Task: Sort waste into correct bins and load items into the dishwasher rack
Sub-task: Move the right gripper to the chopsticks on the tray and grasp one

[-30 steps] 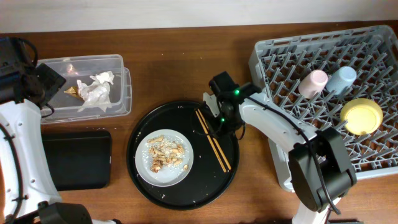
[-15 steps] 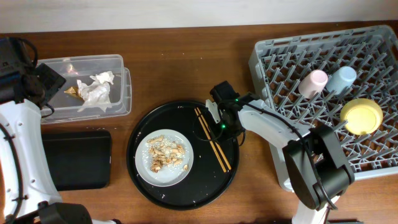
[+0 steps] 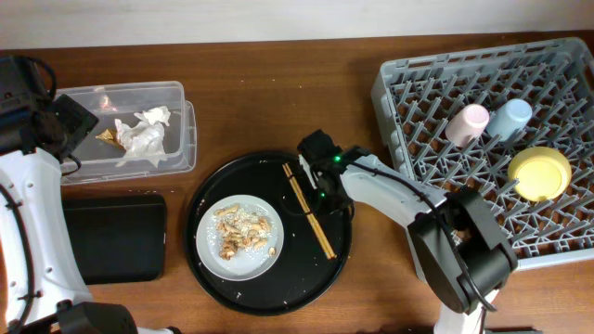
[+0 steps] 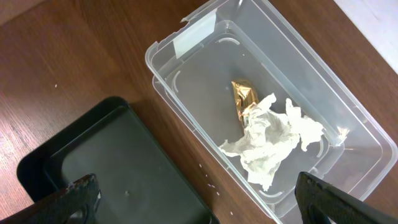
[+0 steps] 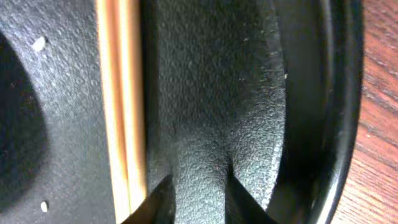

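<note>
Right gripper (image 5: 199,205) was narrow, empty, tips at round black tray (image 3: 306,278) beside chopsticks (image 5: 121,93). Left gripper (image 4: 199,196) gaped wide above clear tub (image 4: 199,62) holding tissue (image 4: 273,146), gold wrapper (image 4: 244,99). Food scraps (image 3: 243,232) sat on plate (image 3: 212,252).

Overhead, we look straight down on the whole bench (image 3: 278,102). Our left wrist view looks down on the clear tub (image 4: 199,74), shared with overhead; our right wrist view hugs the round black tray (image 5: 205,93).
</note>
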Controlling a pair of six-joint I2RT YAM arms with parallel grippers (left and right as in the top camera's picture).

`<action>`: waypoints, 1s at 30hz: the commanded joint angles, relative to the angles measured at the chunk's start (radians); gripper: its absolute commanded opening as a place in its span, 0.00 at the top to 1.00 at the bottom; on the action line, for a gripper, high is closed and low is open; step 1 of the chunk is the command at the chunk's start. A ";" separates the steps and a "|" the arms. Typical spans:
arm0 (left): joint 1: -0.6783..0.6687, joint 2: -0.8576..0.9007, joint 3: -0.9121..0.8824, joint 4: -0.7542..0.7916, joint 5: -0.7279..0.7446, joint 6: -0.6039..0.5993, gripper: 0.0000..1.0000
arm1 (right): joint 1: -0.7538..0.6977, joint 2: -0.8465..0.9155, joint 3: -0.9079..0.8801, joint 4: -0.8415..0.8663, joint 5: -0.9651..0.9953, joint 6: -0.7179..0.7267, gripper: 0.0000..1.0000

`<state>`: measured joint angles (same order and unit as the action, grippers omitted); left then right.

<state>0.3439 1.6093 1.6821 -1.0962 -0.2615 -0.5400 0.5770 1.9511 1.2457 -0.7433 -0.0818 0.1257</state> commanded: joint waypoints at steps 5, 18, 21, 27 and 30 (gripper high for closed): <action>0.006 -0.011 0.011 0.003 -0.007 -0.005 0.01 | 0.016 0.042 0.005 -0.049 -0.064 0.049 0.82; 0.006 -0.011 0.011 0.003 -0.007 -0.005 0.01 | 0.039 0.036 0.150 -0.200 -0.147 0.092 0.70; 0.006 -0.011 0.011 0.003 -0.007 -0.005 0.01 | 0.056 0.037 0.146 -0.196 -0.115 0.089 0.58; 0.006 -0.011 0.011 0.003 -0.007 -0.005 0.01 | 0.079 0.037 0.114 -0.156 -0.098 0.090 0.57; 0.006 -0.011 0.011 0.003 -0.007 -0.005 0.01 | 0.084 0.037 0.084 -0.122 -0.083 0.092 0.57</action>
<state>0.3439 1.6093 1.6821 -1.0958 -0.2615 -0.5400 0.6468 1.9781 1.3628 -0.8848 -0.1955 0.2100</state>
